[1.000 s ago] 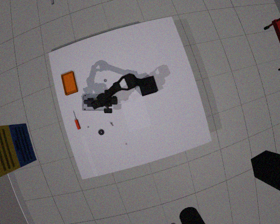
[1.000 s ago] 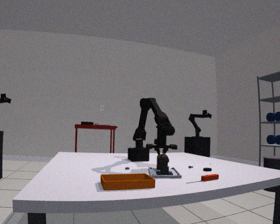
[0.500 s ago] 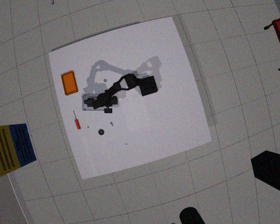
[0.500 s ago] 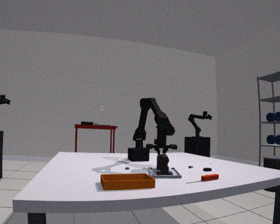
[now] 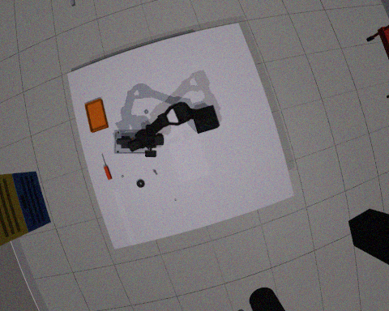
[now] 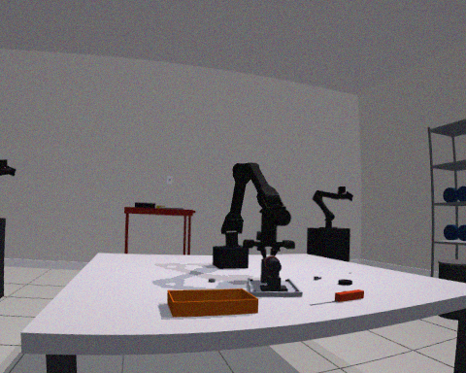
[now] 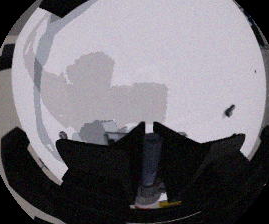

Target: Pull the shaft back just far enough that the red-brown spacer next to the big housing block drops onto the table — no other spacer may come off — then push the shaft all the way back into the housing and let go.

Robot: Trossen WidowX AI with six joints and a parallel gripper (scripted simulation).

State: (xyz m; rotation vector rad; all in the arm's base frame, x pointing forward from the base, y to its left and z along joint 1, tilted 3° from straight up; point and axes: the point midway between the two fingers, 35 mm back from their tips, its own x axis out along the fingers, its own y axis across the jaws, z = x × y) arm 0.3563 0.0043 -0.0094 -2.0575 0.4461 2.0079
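My gripper [image 6: 270,254] [image 7: 149,125] points down over the grey tray [image 5: 115,148] [image 6: 298,293] and is shut on the blue-grey shaft [image 7: 151,159]. The shaft runs between the fingers towards the lower edge of the wrist view. The dark housing block [image 6: 274,283] stands in the tray; from above the arm covers much of this area. In the wrist view grey round parts [image 7: 150,193] sit at the shaft's far end, with a thin yellowish edge [image 7: 146,206] below them. I cannot tell whether that edge is the red-brown spacer, or how far the shaft sits in the housing.
An orange bin [image 5: 89,118] [image 6: 213,307] and a red-handled screwdriver [image 5: 108,172] [image 6: 349,295] lie near the tray. A black ring [image 5: 138,183] [image 6: 345,282], a small dark piece [image 5: 155,172] [image 6: 316,278] [image 7: 229,111] and a small grey piece [image 5: 146,111] [image 6: 212,280] [image 7: 63,135] lie on the table.
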